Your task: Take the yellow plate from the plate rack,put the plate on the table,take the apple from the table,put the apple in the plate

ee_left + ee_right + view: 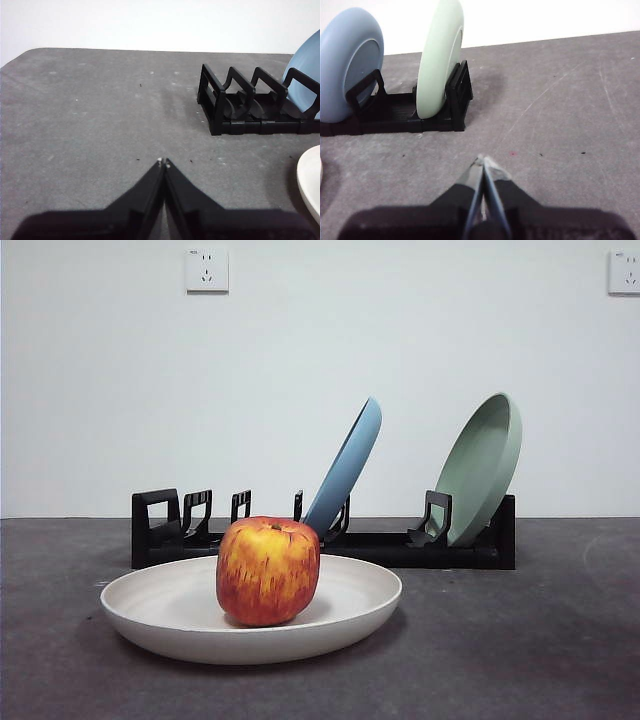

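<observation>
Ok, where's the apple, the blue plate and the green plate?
apple (268, 570): front view, middle of its red-yellow skin.
blue plate (348, 468): front view, its tilted back.
green plate (440, 55): right wrist view, its rim edge.

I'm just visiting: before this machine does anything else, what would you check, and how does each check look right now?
1. Yellow plate flat on the table, out of the plate rack: ok.
2. Apple sitting in the plate: ok.
3. Blue plate and sage-green plate leaning in the rack: ok.
4. Left gripper shut, holding nothing, clear of the plate: ok.
5. Right gripper shut, holding nothing: ok.
6. Whether the apple might roll: cannot tell.
</observation>
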